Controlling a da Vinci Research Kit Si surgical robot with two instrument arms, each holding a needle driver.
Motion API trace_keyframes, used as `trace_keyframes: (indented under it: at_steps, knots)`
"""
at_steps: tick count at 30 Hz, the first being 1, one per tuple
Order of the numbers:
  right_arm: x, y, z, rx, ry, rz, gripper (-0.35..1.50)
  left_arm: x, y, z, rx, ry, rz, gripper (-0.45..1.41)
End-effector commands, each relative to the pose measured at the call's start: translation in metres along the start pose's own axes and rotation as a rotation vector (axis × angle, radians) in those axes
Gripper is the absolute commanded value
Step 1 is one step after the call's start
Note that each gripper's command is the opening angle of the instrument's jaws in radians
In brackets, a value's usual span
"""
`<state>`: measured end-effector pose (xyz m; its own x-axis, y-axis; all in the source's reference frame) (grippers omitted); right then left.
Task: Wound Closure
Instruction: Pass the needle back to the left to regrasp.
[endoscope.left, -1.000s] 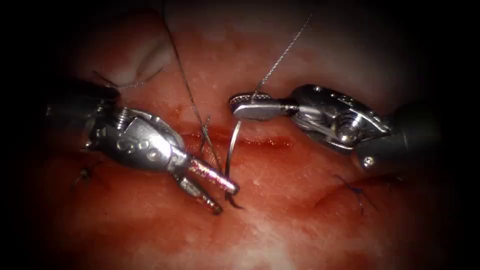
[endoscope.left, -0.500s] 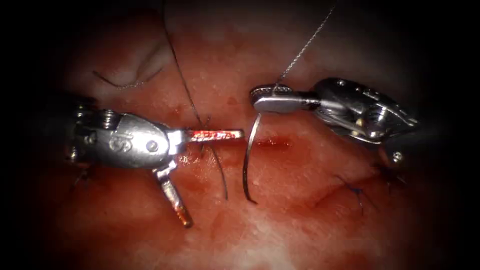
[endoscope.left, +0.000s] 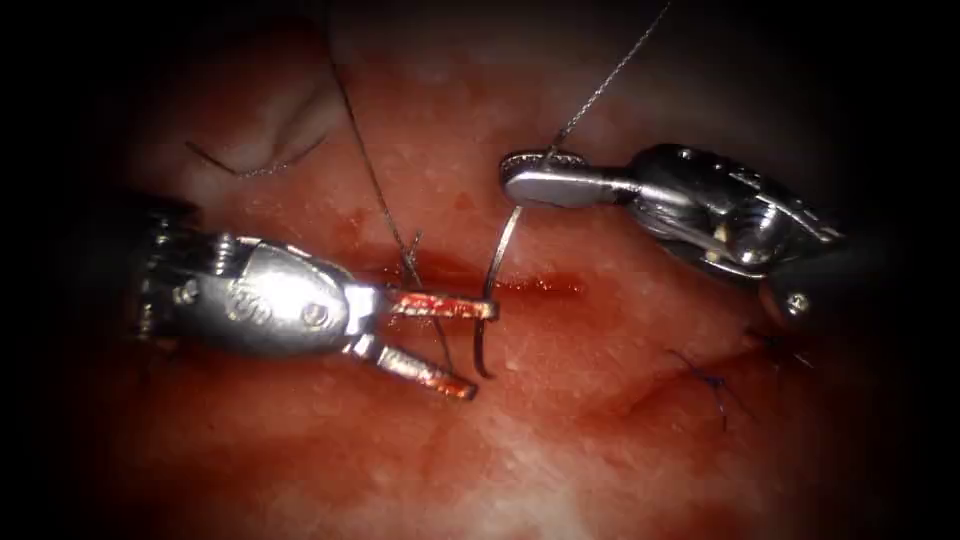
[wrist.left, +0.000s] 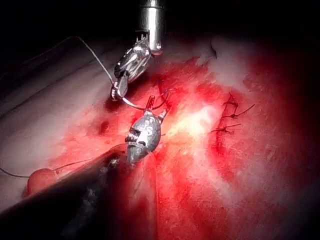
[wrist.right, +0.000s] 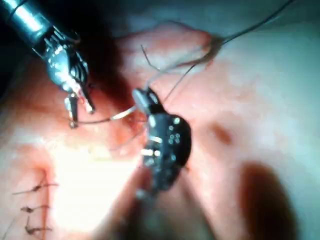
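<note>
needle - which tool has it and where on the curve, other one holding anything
The right tool grips the needle at its thread end, clear of the tissue. The left tool is open around the needle near its tip, holding nothing.

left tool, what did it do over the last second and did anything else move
The left tool swung its open jaws up and wide, then came back in around the lower curve of the needle, without closing on it. The right tool shifted slightly right and up, needle with it. Unchanged: its shut jaws hold the needle near the thread end, clear of the tissue; the thread runs up from there.
</note>
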<state>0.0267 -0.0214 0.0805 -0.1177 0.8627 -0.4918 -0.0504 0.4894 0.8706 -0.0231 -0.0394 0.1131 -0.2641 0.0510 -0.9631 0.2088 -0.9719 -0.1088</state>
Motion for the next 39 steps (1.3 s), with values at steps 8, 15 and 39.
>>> trace_keyframes:
  at_steps: [8,15,39]
  knots:
    - [-0.0007,-0.0003,0.0008,-0.002,0.002,0.001,-0.35,-0.0007,-0.0001,0.001,0.002,-0.002,-0.001,-0.11]
    - [-0.0006,-0.0005,0.0008,0.001,0.001,0.003,-0.35,-0.0009,-0.0001,0.0009,0.005,-0.004,-0.002,-0.45]
    - [-0.0007,-0.0022,0.0018,-0.053,0.031,0.101,0.79,-0.0018,-0.0004,0.0001,0.072,-0.052,0.241,-0.45]
